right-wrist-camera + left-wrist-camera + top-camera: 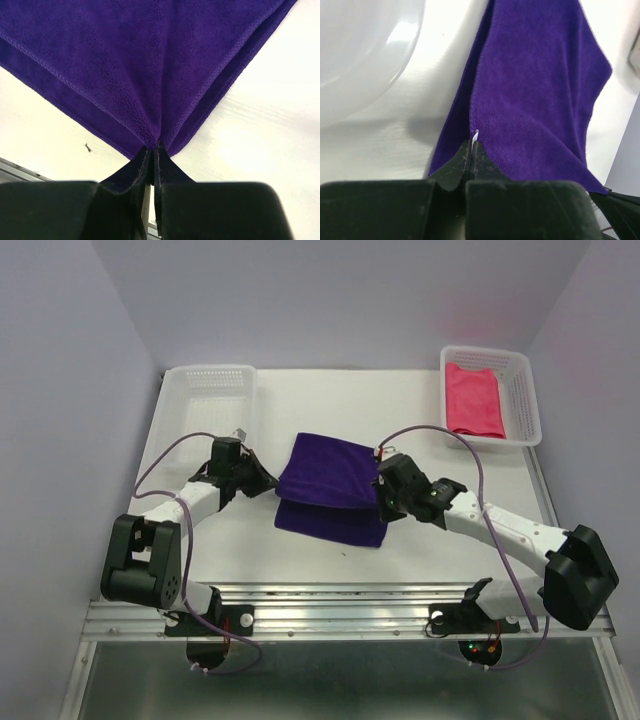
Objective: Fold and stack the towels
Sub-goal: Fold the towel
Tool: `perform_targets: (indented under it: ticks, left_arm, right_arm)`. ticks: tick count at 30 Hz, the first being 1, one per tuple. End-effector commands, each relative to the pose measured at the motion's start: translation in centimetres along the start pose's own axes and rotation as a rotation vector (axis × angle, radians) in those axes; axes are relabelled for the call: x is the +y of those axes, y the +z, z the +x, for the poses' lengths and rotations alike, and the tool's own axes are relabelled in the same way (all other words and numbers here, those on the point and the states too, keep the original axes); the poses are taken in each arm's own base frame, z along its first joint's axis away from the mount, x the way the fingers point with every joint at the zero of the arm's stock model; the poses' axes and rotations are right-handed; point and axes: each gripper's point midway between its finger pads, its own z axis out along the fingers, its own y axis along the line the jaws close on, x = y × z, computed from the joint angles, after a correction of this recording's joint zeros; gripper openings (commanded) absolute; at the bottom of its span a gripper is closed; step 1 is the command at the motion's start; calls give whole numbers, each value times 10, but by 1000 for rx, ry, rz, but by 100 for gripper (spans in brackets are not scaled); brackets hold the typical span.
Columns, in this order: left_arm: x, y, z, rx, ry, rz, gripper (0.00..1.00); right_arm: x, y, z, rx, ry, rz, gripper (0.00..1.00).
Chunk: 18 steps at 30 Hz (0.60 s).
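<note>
The dark purple towel (330,485) sits in the middle of the top view on the white table (330,405), doubled over itself: an upper layer lies across a lower one, whose strip shows along the bottom edge of the cloth. The left gripper (262,480) meets the towel's left edge with its jaws pressed together on the cloth. In the left wrist view its fingertips (471,150) sit at the bottom centre with a sliver of white tag (475,134) poking out just above them. The right gripper (381,490) is at the towel's right edge, also pinched tight on the fabric. In the right wrist view the cloth gathers into creases that run down into the fingertips (152,152), and two layers show at the folded corner on the right. A small dark speck (88,147) lies on the table just left of them. In the upper right of the top view a magenta-pink towel (475,400) lies inside a white mesh basket (527,400); another white mesh basket (205,372) stands in the upper left, well apart from the purple cloth
</note>
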Motion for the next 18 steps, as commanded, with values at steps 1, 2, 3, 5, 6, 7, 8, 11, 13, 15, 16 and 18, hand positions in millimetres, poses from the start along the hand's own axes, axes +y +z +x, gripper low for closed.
perform_targets:
  ticks: [1,2,3,5,6,7,8,11,13,15,16,18]
  left_arm:
    - [11,-2,11,4,-1,-22,0]
    - [15,-1,16,12,-4,-30,0]
    - [19,-1,18,13,-5,-39,0]
    - [24,2,23,22,-9,-48,0]
    - [27,3,25,30,-10,-55,0]
    - [27,5,26,32,-6,-53,0]
    - [29,6,28,42,-7,-57,0]
    - [31,7,30,47,-1,-58,0]
    - [33,8,31,48,-1,-67,0]
    - [35,8,32,50,-1,-73,0]
    - [36,8,33,54,1,-75,0]
    - [39,8,35,63,5,-89,0]
  right_arm:
    - [3,5,10,15,25,-6,1]
    - [4,6,16,29,25,-14,1]
    - [4,8,19,36,27,-12,1]
    - [6,12,26,53,31,-20,1]
    - [8,13,30,61,30,-28,2]
    - [8,16,31,64,36,-30,3]
    - [10,18,35,73,32,-35,6]
    - [10,23,42,93,34,-27,8]
    - [8,25,46,105,34,-16,10]
    - [10,26,50,115,31,-18,14]
    - [10,26,51,119,31,-18,17]
    - [12,26,55,127,29,-26,27]
